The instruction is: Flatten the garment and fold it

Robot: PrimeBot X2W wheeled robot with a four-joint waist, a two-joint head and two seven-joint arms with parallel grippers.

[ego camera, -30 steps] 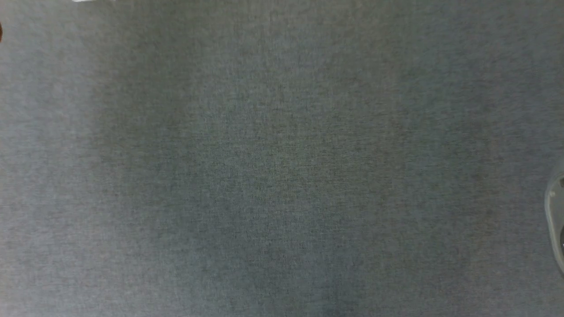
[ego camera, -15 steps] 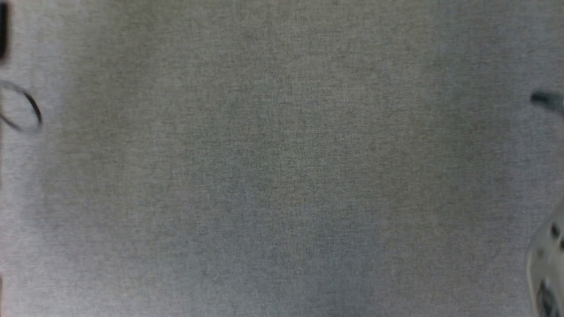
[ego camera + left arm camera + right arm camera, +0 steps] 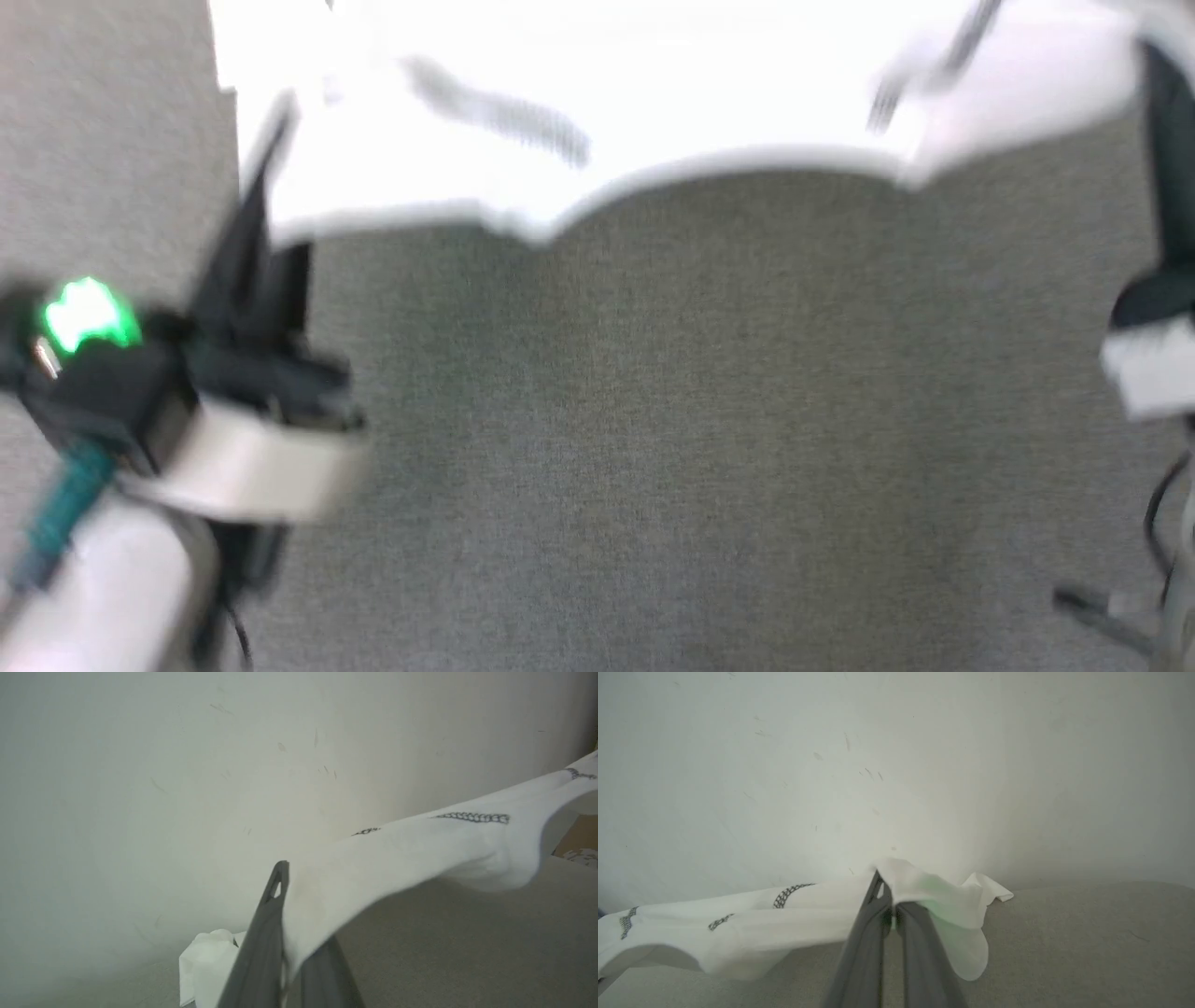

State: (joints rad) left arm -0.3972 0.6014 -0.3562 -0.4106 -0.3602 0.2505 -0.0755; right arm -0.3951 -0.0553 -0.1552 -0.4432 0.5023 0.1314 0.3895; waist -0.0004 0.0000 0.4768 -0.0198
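My left gripper point(image 3: 288, 924) and right gripper point(image 3: 889, 900) each pinch an edge of the white top point(image 3: 672, 84), stretched between them above the grey surface point(image 3: 653, 420). I should lower it flat, with even tension.

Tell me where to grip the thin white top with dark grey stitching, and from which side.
Grip the white top at the two ends of its near edge, coming from the robot's side, fingers pointing away. The left gripper and right gripper are each shut there, so the cloth hangs spread between them above the grey fabric surface, likely ready to lay flat.
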